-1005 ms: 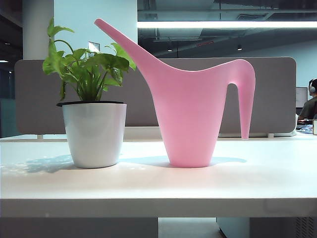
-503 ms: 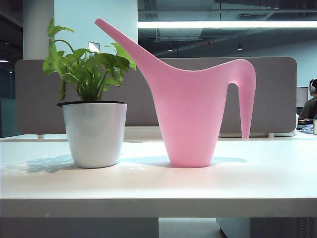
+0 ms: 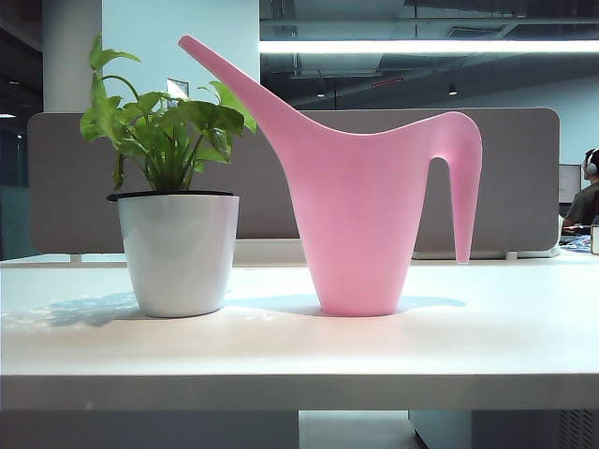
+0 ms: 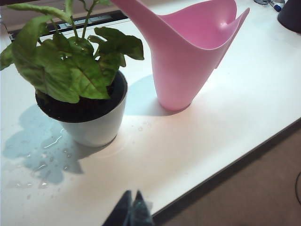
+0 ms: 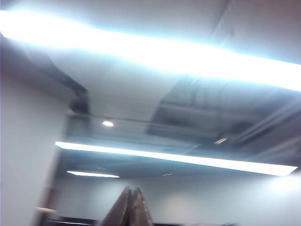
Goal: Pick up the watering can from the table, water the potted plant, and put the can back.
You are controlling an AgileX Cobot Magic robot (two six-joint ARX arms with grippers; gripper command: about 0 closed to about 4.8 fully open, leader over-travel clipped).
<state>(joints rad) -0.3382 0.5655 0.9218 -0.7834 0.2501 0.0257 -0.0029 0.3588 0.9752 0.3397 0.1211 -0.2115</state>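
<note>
Watering can [image 3: 360, 220] untouched on the table [image 3: 299, 346] beside the potted plant [image 3: 176, 201]; your left gripper [image 4: 130, 209] and right gripper [image 5: 130, 207] are both pinched closed, holding nothing, everything left.

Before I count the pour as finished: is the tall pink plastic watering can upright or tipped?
Upright: the tall pink plastic watering can stands flat on the white table, beside the white potted plant, no fingers on it.

My left gripper [image 4: 131, 209] hangs above the near table edge, angled downward, fingertips pressed together with no gap. My right gripper [image 5: 129, 207] is pitched upward toward the ceiling, fingers likewise closed and empty (neither arm appears in the exterior view).
</note>
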